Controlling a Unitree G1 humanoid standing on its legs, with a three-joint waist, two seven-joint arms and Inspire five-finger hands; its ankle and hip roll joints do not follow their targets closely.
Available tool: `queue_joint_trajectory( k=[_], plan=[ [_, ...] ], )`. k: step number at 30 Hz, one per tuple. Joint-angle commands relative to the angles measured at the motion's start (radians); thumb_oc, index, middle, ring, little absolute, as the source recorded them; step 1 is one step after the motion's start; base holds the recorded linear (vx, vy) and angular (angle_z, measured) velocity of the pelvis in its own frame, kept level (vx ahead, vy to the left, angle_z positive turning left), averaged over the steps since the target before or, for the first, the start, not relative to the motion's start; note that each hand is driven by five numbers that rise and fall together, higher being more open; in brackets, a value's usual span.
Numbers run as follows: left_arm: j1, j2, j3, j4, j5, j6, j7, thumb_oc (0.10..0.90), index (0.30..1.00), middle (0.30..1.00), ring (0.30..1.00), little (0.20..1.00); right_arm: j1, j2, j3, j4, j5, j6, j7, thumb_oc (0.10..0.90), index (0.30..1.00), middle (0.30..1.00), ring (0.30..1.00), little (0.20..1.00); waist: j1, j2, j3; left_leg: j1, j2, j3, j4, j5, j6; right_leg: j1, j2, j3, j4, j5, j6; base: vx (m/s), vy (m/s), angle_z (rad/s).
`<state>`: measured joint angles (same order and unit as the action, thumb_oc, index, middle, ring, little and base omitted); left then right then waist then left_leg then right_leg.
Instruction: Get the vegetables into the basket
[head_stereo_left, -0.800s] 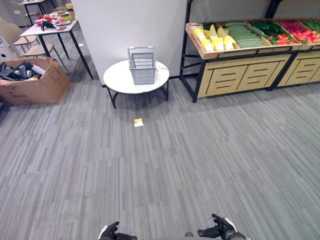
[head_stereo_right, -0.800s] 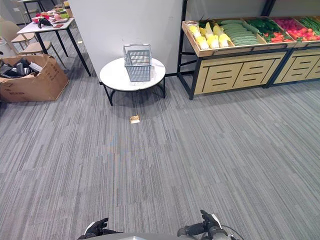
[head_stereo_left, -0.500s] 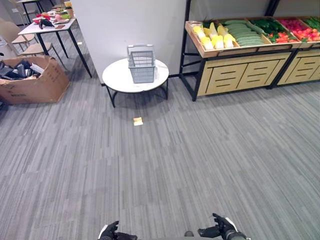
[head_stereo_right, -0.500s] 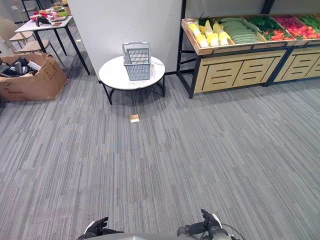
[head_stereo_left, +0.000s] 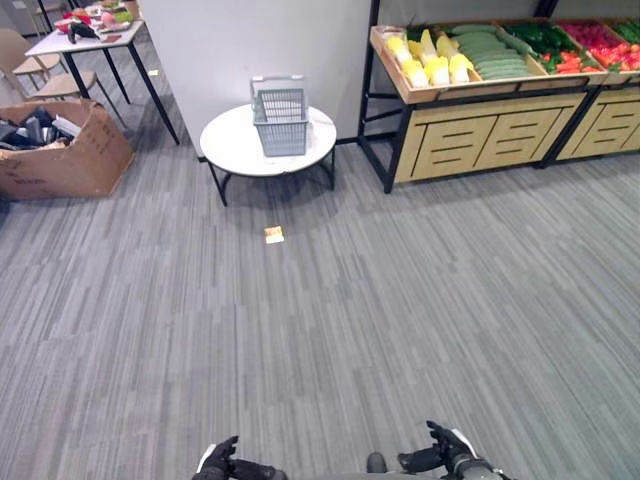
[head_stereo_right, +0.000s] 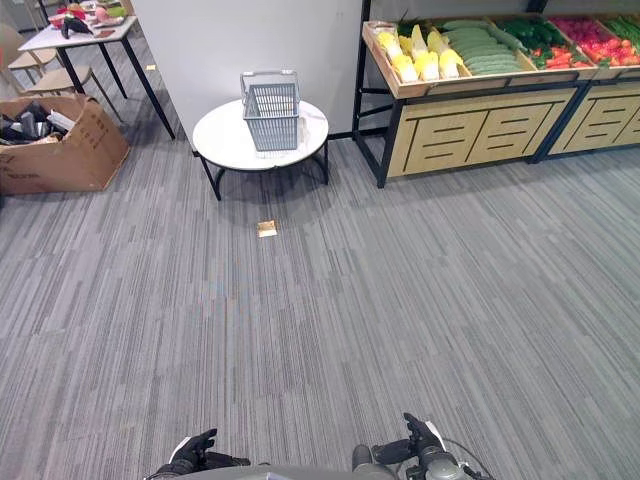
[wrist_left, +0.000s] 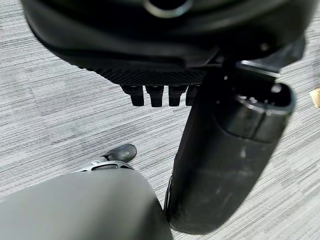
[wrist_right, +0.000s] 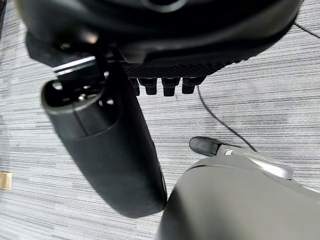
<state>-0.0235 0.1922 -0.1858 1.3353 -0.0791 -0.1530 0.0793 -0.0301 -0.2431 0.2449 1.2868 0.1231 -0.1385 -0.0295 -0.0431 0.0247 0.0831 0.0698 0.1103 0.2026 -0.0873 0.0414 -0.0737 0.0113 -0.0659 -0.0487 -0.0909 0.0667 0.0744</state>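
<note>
- The vegetables lie in slanted crates on a wooden stand against the far wall: yellow ones at the stand's left end, long green ones beside them, dark green and red ones toward its right end.
- The basket, grey with its handle raised, sits on the far half of a round white table, left of the stand and apart from it.
- A small tan scrap lies on the carpet just in front of the table.
- A cardboard box sits on the floor well left of the table, below a desk with a chair.
- The left hand hangs low, fingers relaxed, holding nothing.
- The right hand hangs low too, fingers loose and empty.
</note>
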Motion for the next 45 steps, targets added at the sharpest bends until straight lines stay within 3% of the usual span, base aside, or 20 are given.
queue_joint_trajectory(
  k=[1, 4, 5, 7, 8, 12, 13, 15, 20, 23, 26, 29, 35, 36, 38, 39, 40, 42, 43, 45],
  plan=[
    [-0.043, 0.053, -0.009, 0.028, -0.001, -0.018, 0.047, 0.9, 1.0, 1.0, 1.0, 1.0, -0.03, -0.035, 0.054, 0.029, -0.03, -0.007, -0.03, 0.9, 1.0, 1.0, 1.0, 1.0, -0.012, -0.039, 0.03, 0.002, 0.044, -0.048, 0.023, 0.009, -0.037, -0.006, -0.04, 0.002, 0.063, -0.039, 0.046, 0.0, -0.111, 0.05],
    [-0.058, 0.063, -0.018, 0.012, -0.002, -0.02, 0.055, 0.9, 1.0, 1.0, 1.0, 1.0, -0.026, -0.049, 0.051, 0.025, -0.027, -0.013, -0.037, 0.9, 1.0, 1.0, 1.0, 1.0, -0.019, -0.035, 0.062, -0.056, 0.069, -0.071, 0.118, 0.019, -0.046, -0.048, -0.01, 0.001, 0.136, -0.078, 0.015, 0.0, -0.212, 0.06],
    [-0.072, 0.068, -0.023, 0.004, -0.005, -0.021, 0.056, 0.9, 1.0, 1.0, 1.0, 1.0, -0.025, -0.056, 0.043, 0.021, -0.017, -0.016, -0.041, 0.9, 1.0, 1.0, 1.0, 1.0, -0.028, -0.038, 0.079, -0.103, 0.076, -0.083, 0.219, 0.037, -0.057, -0.053, 0.001, -0.004, 0.154, -0.09, -0.003, 0.03, -0.203, 0.11],
    [-0.083, 0.069, -0.022, -0.01, -0.034, -0.027, 0.055, 0.9, 1.0, 1.0, 1.0, 1.0, -0.025, -0.076, 0.042, 0.022, -0.019, -0.016, -0.044, 0.9, 1.0, 1.0, 1.0, 1.0, -0.017, -0.047, 0.108, -0.175, 0.038, -0.15, 0.357, 0.064, -0.056, -0.043, 0.008, 0.006, 0.167, -0.101, -0.019, 0.07, -0.171, 0.32],
    [-0.091, 0.07, -0.024, -0.013, -0.045, -0.03, 0.056, 0.9, 1.0, 1.0, 1.0, 1.0, -0.032, -0.083, 0.042, 0.029, -0.02, -0.016, -0.049, 0.9, 1.0, 1.0, 1.0, 1.0, -0.009, -0.048, 0.121, -0.213, 0.014, -0.183, 0.361, 0.067, -0.051, -0.04, 0.006, 0.009, 0.169, -0.106, -0.017, 0.05, -0.077, 0.2],
    [-0.102, 0.073, -0.03, -0.014, -0.051, -0.036, 0.061, 0.9, 1.0, 1.0, 1.0, 1.0, -0.041, -0.095, 0.032, 0.038, -0.02, -0.015, -0.059, 0.9, 1.0, 1.0, 1.0, 1.0, -0.013, -0.049, 0.126, -0.282, 0.014, -0.172, 0.274, 0.044, -0.033, -0.028, 0.001, 0.013, 0.163, -0.121, -0.004, 0.12, 0.036, -0.05],
    [-0.099, 0.071, -0.035, -0.013, -0.05, -0.035, 0.062, 0.9, 1.0, 1.0, 1.0, 1.0, -0.041, -0.098, 0.031, 0.039, -0.021, -0.012, -0.061, 0.9, 1.0, 1.0, 1.0, 1.0, -0.007, -0.045, 0.125, -0.298, 0.032, -0.167, 0.226, 0.067, -0.032, -0.018, 0.002, 0.019, 0.162, -0.132, 0.0, 0.31, 0.204, -0.02],
    [-0.094, 0.069, -0.041, -0.007, -0.047, -0.037, 0.054, 0.9, 1.0, 1.0, 1.0, 1.0, -0.036, -0.096, 0.026, 0.047, -0.029, -0.012, -0.059, 0.9, 1.0, 1.0, 1.0, 1.0, 0.008, -0.024, 0.119, -0.344, 0.064, -0.168, 0.089, 0.176, -0.055, 0.034, 0.009, 0.045, 0.17, -0.174, 0.011, 0.46, 0.32, -0.18],
    [-0.07, 0.073, -0.028, 0.008, -0.043, -0.03, 0.027, 0.9, 1.0, 1.0, 1.0, 1.0, -0.016, -0.074, 0.011, 0.059, -0.034, -0.006, -0.041, 0.9, 1.0, 1.0, 1.0, 1.0, 0.013, -0.058, 0.081, -0.34, 0.027, -0.133, 0.176, 0.104, -0.013, 0.075, -0.05, 0.098, 0.191, -0.18, 0.05, 0.31, 0.284, -0.58],
    [-0.071, 0.08, -0.028, 0.004, -0.04, -0.029, 0.024, 0.9, 1.0, 1.0, 1.0, 1.0, -0.015, -0.062, 0.012, 0.054, -0.032, -0.002, -0.032, 0.9, 1.0, 1.0, 1.0, 1.0, 0.016, -0.082, 0.069, -0.348, -0.001, -0.103, 0.227, 0.053, 0.012, 0.066, -0.087, 0.123, 0.2, -0.126, 0.081, 0.2, 0.258, -0.55],
    [-0.075, 0.096, -0.024, -0.003, -0.037, -0.029, 0.016, 0.9, 1.0, 1.0, 1.0, 1.0, -0.026, -0.044, 0.032, 0.04, -0.045, -0.001, -0.019, 0.9, 1.0, 1.0, 1.0, 1.0, 0.024, -0.107, 0.059, -0.348, -0.037, -0.074, 0.26, -0.006, 0.05, 0.026, -0.119, 0.143, 0.255, -0.02, 0.105, 0.18, 0.288, -0.27],
    [-0.083, 0.11, -0.018, 0.001, -0.032, -0.025, 0.013, 0.9, 1.0, 1.0, 1.0, 1.0, -0.046, -0.036, 0.047, 0.016, -0.047, -0.001, -0.015, 0.9, 1.0, 1.0, 1.0, 1.0, 0.026, -0.107, 0.07, -0.293, -0.07, -0.061, 0.224, -0.035, 0.088, -0.048, -0.125, 0.124, 0.397, 0.116, 0.109, 0.15, 0.281, -0.08],
    [-0.084, 0.114, -0.011, -0.006, -0.046, -0.021, 0.01, 0.9, 1.0, 1.0, 1.0, 1.0, -0.06, -0.037, 0.057, -0.013, -0.04, -0.008, -0.02, 0.9, 1.0, 1.0, 1.0, 1.0, 0.023, -0.078, 0.101, -0.2, -0.088, -0.069, 0.167, -0.053, 0.12, -0.147, -0.109, 0.06, 0.593, 0.143, 0.096, 0.13, 0.21, 0.05],
    [-0.085, 0.112, -0.013, -0.004, -0.051, -0.023, 0.003, 0.9, 1.0, 1.0, 1.0, 1.0, -0.065, -0.038, 0.058, -0.024, -0.029, -0.014, -0.02, 0.9, 1.0, 1.0, 1.0, 1.0, 0.011, -0.067, 0.109, -0.159, -0.093, -0.073, 0.139, -0.057, 0.124, -0.223, -0.077, 0.048, 0.589, 0.105, 0.082, 0.27, 0.216, 0.05],
    [-0.089, 0.111, -0.018, 0.001, -0.046, -0.023, 0.0, 0.9, 1.0, 1.0, 1.0, 1.0, -0.069, -0.036, 0.06, -0.022, -0.026, -0.014, -0.018, 0.9, 1.0, 1.0, 1.0, 1.0, 0.003, -0.067, 0.119, -0.138, -0.099, -0.078, 0.132, -0.06, 0.122, -0.247, -0.071, 0.033, 0.565, 0.077, 0.077, 0.22, 0.095, -0.26],
    [-0.094, 0.108, -0.025, 0.013, -0.033, -0.025, -0.006, 0.9, 1.0, 1.0, 1.0, 1.0, -0.072, -0.033, 0.064, -0.014, -0.021, -0.016, -0.017, 0.9, 1.0, 1.0, 1.0, 1.0, -0.015, -0.068, 0.134, -0.106, -0.112, -0.09, 0.123, -0.074, 0.118, -0.28, -0.067, 0.02, 0.459, 0.061, 0.077, 0.3, -0.015, -0.16],
    [-0.098, 0.102, -0.027, 0.016, -0.023, -0.025, -0.004, 0.9, 1.0, 1.0, 1.0, 1.0, -0.077, -0.029, 0.063, -0.015, -0.02, -0.014, -0.019, 0.9, 1.0, 1.0, 1.0, 1.0, -0.029, -0.073, 0.142, -0.077, -0.123, -0.105, 0.119, -0.092, 0.11, -0.291, -0.083, 0.018, 0.338, 0.085, 0.092, 0.37, -0.03, 0.32],
    [-0.099, 0.1, -0.029, 0.019, -0.02, -0.026, -0.005, 0.9, 1.0, 1.0, 1.0, 1.0, -0.076, -0.027, 0.063, -0.017, -0.021, -0.015, -0.018, 0.9, 1.0, 1.0, 1.0, 1.0, -0.036, -0.075, 0.144, -0.065, -0.128, -0.112, 0.12, -0.102, 0.105, -0.293, -0.091, 0.024, 0.285, 0.105, 0.103, 0.29, -0.07, 0.64],
    [-0.098, 0.091, -0.03, 0.02, -0.016, -0.028, -0.006, 0.9, 1.0, 1.0, 1.0, 1.0, -0.072, -0.027, 0.065, -0.021, -0.032, -0.011, -0.016, 0.9, 1.0, 1.0, 1.0, 1.0, -0.05, -0.075, 0.145, -0.026, -0.136, -0.138, 0.122, -0.13, 0.092, -0.307, -0.115, 0.033, 0.177, 0.153, 0.123, 0.34, -0.108, 0.75],
    [-0.09, 0.087, -0.025, 0.024, -0.015, -0.025, -0.01, 0.9, 1.0, 1.0, 1.0, 1.0, -0.066, -0.03, 0.063, -0.027, -0.037, -0.01, -0.014, 0.9, 1.0, 1.0, 1.0, 1.0, -0.05, -0.079, 0.139, -0.002, -0.14, -0.15, 0.121, -0.146, 0.085, -0.307, -0.123, 0.024, 0.162, 0.166, 0.128, 0.34, -0.136, 0.48]
  ],
)
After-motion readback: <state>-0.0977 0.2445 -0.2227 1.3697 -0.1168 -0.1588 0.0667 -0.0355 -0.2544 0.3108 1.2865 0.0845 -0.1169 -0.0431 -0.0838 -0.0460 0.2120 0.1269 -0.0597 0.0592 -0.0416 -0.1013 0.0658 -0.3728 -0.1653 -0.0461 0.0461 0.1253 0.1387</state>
